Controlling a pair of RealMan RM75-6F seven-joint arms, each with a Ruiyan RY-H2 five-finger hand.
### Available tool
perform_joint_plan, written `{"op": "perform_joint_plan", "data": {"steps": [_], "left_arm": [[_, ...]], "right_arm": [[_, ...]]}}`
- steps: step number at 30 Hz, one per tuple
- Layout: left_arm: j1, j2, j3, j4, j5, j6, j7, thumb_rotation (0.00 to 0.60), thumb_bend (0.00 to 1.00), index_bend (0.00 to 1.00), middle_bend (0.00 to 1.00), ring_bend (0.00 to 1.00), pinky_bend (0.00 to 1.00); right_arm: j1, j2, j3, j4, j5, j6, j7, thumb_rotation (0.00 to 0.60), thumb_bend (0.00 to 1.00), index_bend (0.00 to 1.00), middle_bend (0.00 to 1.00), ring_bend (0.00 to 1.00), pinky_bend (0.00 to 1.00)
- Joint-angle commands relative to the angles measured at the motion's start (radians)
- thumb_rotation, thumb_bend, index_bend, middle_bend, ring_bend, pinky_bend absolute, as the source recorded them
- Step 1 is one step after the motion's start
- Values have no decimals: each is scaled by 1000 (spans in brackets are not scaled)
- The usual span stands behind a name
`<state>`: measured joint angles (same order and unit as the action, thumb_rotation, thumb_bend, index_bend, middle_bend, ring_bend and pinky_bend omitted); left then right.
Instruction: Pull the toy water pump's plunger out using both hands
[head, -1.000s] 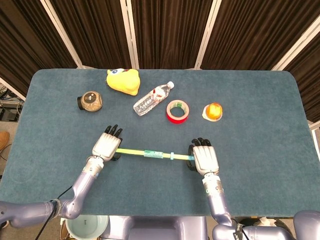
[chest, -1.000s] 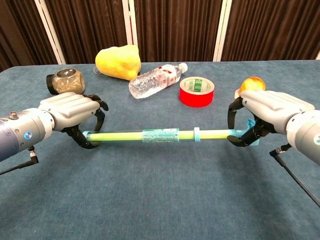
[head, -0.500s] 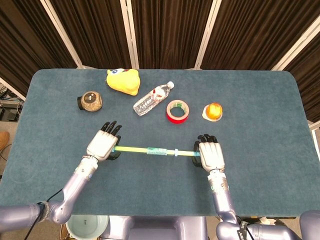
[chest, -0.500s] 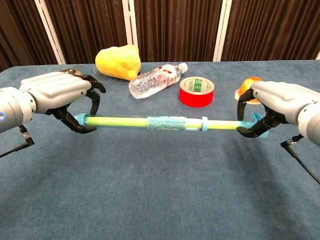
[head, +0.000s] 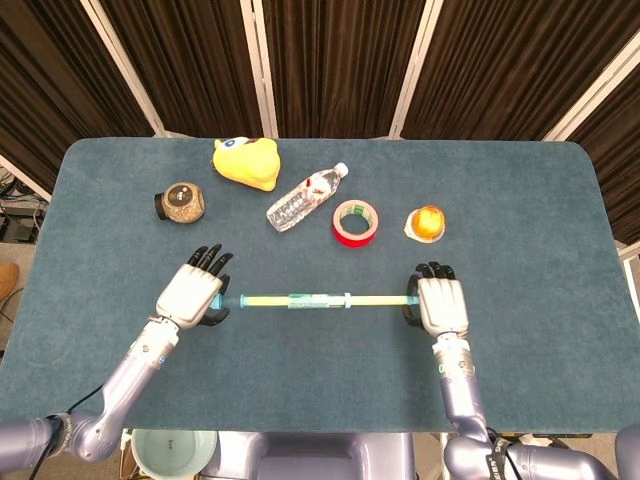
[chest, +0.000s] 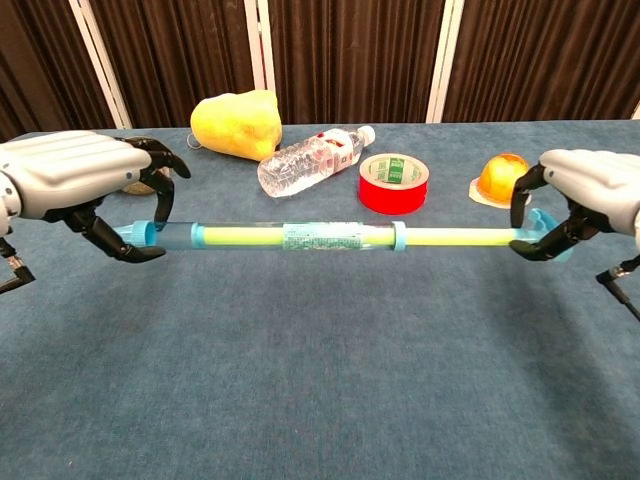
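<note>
The toy water pump (head: 300, 300) (chest: 300, 237) is a clear blue-capped tube with a yellow-green plunger rod. It hangs level above the table between both hands. My left hand (head: 193, 294) (chest: 85, 185) grips the tube's blue nozzle end. My right hand (head: 441, 304) (chest: 585, 195) grips the blue plunger handle (chest: 537, 232). A stretch of bare rod (chest: 455, 238) shows between the tube's collar and my right hand.
Along the far half of the blue table (head: 520, 220) lie a yellow plush toy (head: 247, 161), a round dark jar (head: 182, 202), a plastic water bottle (head: 305, 198), a red tape roll (head: 356, 221) and an orange fruit cup (head: 427, 221).
My left hand has lifted its end of the pump, and both hands have moved apart. The plunger rod has slid out to the right, leaving more rod exposed.
</note>
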<state>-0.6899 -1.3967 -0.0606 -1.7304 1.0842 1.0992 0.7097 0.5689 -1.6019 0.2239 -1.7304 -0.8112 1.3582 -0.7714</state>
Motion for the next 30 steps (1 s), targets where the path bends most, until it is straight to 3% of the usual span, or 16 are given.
{"op": "perform_joint_plan", "data": {"steps": [1,14,30], "left_arm": [[17,25,18,-17,20,11,-18,600,308,547,108,6,110],[61,121,49,-42,83,28,-80,600,308,552,111,6,110],[83,161,51,-44,112,30,-102,600,309,553,112,6,110]], "right_arm": [[-7,17,5,9,5,-1,11,600,482,755,256,163,159],[-11,86,30,27,20,-3,24,600,481,756,256,163,159],[-16,131,42,31,49,7,19,600,482,755,256,163,159]]}}
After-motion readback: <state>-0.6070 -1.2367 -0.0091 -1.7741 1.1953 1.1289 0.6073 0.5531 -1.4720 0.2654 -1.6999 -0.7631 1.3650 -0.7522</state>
